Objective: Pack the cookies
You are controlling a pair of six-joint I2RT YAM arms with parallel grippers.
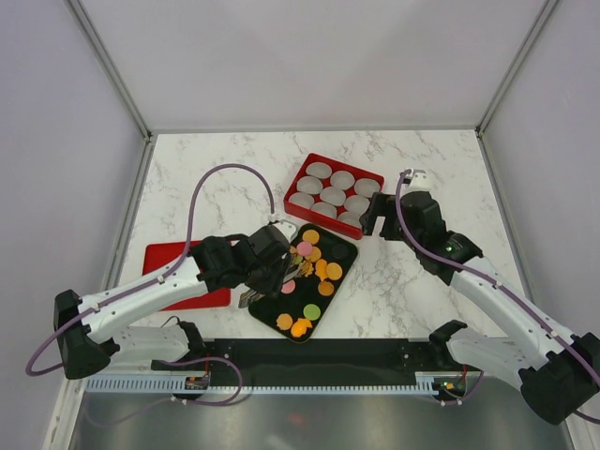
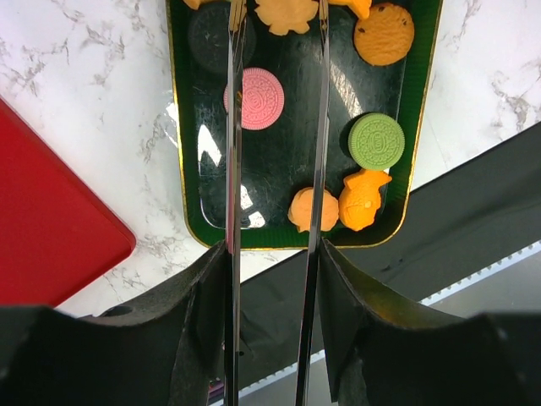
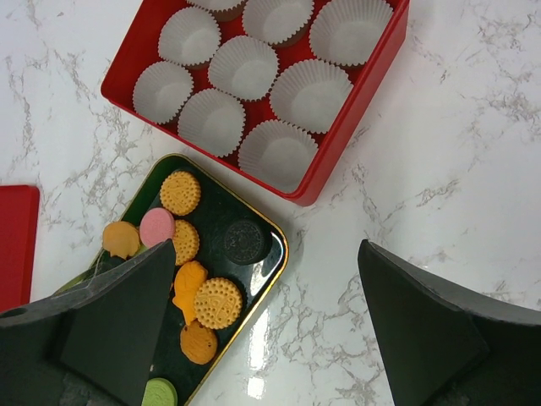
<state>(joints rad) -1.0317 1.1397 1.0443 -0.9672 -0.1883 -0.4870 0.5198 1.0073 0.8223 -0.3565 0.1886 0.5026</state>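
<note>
The cookies [image 1: 319,272] lie on a dark tray with a gold rim [image 1: 354,251]: mostly orange, with two pink ones [image 2: 254,98], a green one [image 2: 377,140] and two dark ones [image 3: 243,241]. My left gripper [image 1: 272,267] is half open around metal tongs [image 2: 234,169]. The two tong blades stand apart over the tray, straddling its bare middle beside a pink cookie, with nothing between them. My right gripper [image 1: 375,217] is open and empty, above the tray's far right corner and the marble, near the red box.
A red box [image 1: 305,169] holds several white paper cups [image 3: 308,93], all empty, just behind the tray. A flat red lid [image 1: 169,258] lies left of the tray, under my left arm. A black strip [image 1: 375,352] runs along the table's near edge.
</note>
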